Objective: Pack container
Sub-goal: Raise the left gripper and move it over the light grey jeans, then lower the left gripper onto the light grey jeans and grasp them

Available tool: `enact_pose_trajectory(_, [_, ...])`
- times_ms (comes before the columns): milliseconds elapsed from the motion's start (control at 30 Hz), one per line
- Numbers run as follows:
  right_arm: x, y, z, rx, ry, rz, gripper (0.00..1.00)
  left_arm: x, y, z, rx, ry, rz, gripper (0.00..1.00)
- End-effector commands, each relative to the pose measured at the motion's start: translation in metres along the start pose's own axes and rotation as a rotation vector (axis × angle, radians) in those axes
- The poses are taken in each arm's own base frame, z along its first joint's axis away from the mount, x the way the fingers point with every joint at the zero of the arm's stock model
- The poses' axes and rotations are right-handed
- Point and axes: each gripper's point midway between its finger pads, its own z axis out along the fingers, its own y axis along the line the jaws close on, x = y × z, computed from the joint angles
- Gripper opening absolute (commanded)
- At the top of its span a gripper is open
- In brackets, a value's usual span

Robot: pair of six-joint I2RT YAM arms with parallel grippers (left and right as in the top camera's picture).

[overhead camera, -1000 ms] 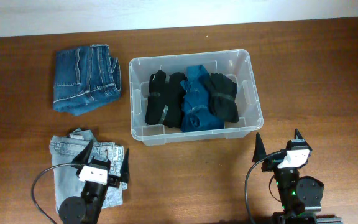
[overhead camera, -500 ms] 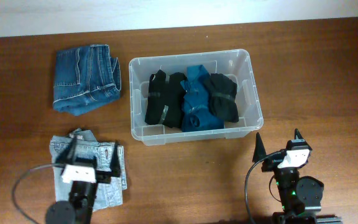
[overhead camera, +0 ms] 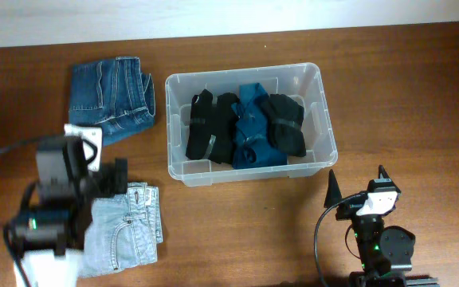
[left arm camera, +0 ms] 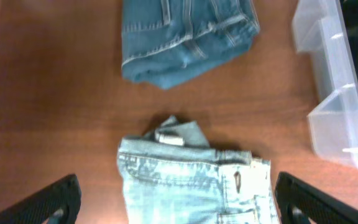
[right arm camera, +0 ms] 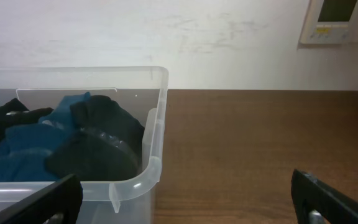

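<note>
- Folded dark-blue jeans [left arm camera: 188,37] lie at 12 o'clock on the wooden table [left arm camera: 48,93].
- Folded light-blue jeans [left arm camera: 191,177] lie at 6 o'clock, apart from the dark pair.
- The container [left arm camera: 337,106] shows a clear ribbed wall at 3 o'clock.
- The left gripper [left arm camera: 178,202] is spread wide, with dark fingertips [left arm camera: 55,199] at 8 and 4 o'clock on either side of the light pair.

The container [overhead camera: 244,72] is clear glossy plastic on a smooth wooden table [overhead camera: 405,88].
</note>
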Motion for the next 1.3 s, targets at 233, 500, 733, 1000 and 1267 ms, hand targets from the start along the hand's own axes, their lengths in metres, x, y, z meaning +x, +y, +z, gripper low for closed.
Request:
enact_pose_trajectory(233, [0.002, -0.004, 0.0, 0.018, 0.002, -0.003, 0.98, 0.051, 0.008, 0.027, -0.018, 0.361, -0.017, 0.99])
enact_pose_trajectory(500, [0.002, -0.004, 0.0, 0.018, 0.002, -0.003, 0.98, 0.087, 0.016, 0.036, -0.039, 0.461, -0.305, 0.99])
enact_pose_trajectory(733, [0.002, -0.004, 0.0, 0.018, 0.002, -0.003, 0.98, 0.143, 0.004, 0.059, -0.075, 0.585, -0.406, 0.99])
enact_pose_trajectory(1000, [0.002, -0.004, 0.0, 0.018, 0.002, -0.003, 0.98, 0.163, -0.004, 0.081, -0.088, 0.576, -0.478, 0.99])
enact_pose_trajectory(1267, [0.002, -0.004, 0.0, 0.018, 0.002, -0.003, 0.98, 0.156, -0.032, 0.081, 0.05, 0.584, -0.61, 0.99])
